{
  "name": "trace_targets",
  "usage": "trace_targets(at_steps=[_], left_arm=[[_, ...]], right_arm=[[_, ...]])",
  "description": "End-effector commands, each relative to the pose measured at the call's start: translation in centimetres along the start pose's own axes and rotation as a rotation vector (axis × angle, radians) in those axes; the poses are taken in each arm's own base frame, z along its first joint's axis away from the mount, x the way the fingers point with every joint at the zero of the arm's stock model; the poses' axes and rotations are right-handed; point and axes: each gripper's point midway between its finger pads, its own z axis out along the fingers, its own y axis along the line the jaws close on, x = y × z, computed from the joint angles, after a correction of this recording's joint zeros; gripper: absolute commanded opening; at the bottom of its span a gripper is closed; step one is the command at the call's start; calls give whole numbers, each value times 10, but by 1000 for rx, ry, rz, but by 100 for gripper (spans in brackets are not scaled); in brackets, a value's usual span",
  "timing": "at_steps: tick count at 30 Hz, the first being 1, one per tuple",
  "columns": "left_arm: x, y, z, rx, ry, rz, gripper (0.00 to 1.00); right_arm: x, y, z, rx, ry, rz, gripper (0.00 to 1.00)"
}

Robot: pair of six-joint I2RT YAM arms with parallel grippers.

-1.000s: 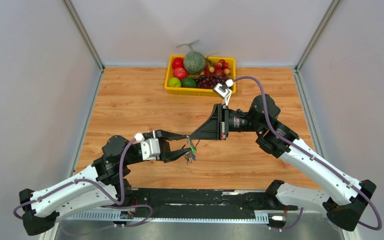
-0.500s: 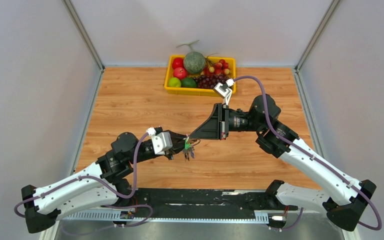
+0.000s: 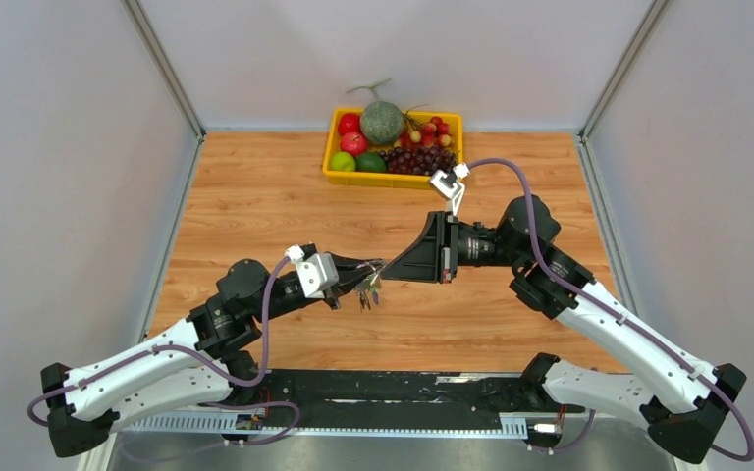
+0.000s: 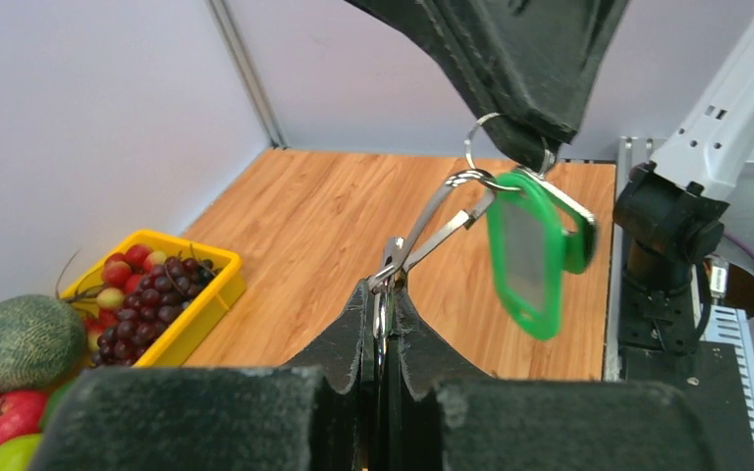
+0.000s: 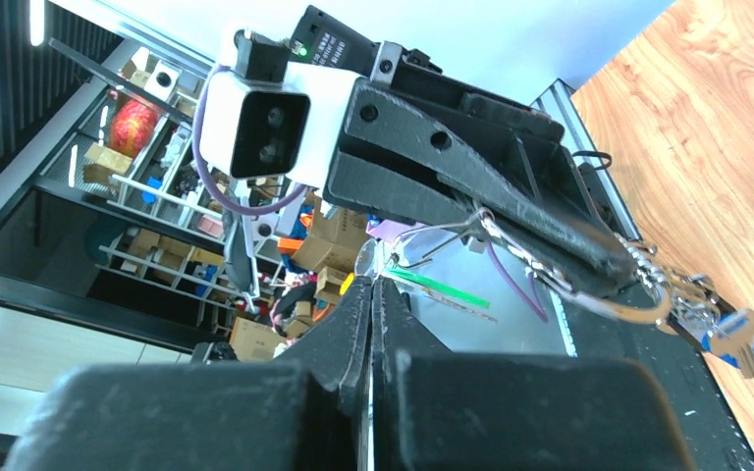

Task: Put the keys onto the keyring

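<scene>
My left gripper (image 3: pixel 361 278) is shut on a silvery metal clasp (image 4: pixel 432 221) of the key bunch, held above the table. Several small keys (image 3: pixel 368 292) hang below it; the right wrist view shows them (image 5: pixel 689 292), one with a blue head (image 5: pixel 741 345). A bright green plastic piece (image 4: pixel 535 260) dangles from the clasp's far end. My right gripper (image 3: pixel 387 267) is shut on the thin wire keyring (image 4: pixel 467 147), tip to tip with the left gripper. The clasp's end touches the ring at the right jaws.
A yellow tray (image 3: pixel 393 181) of fruit, with a melon, apples and grapes, stands at the back middle of the wooden table (image 3: pixel 255 196). It also shows in the left wrist view (image 4: pixel 211 294). A black rail (image 3: pixel 403 388) runs along the near edge.
My left gripper turned its wrist and moved forward and down with the keys. The right arm has shifted a little to the right, its tip staying at the left gripper.
</scene>
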Motion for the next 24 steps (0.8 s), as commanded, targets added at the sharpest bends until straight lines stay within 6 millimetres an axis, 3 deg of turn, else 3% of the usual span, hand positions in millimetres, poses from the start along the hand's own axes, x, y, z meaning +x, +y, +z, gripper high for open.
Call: trace_targets(at_steps=[1, 7, 10, 12, 19, 24], left_arm=[[-20, 24, 0, -114, -32, 34, 0], [-18, 34, 0, -168, -22, 38, 0], [-18, 36, 0, -180, -21, 40, 0], [-18, 40, -1, -203, -20, 42, 0], [-20, 46, -2, -235, -18, 44, 0], [-23, 52, -2, -267, -14, 36, 0]], right_arm=[[2, 15, -14, -45, -22, -81, 0], [13, -5, -28, 36, -5, -83, 21], [18, -14, -33, 68, -6, -79, 48], [20, -19, -37, 84, -9, -81, 58], [24, -36, -43, 140, -16, -97, 60], [16, -71, -45, 294, -45, -149, 61]])
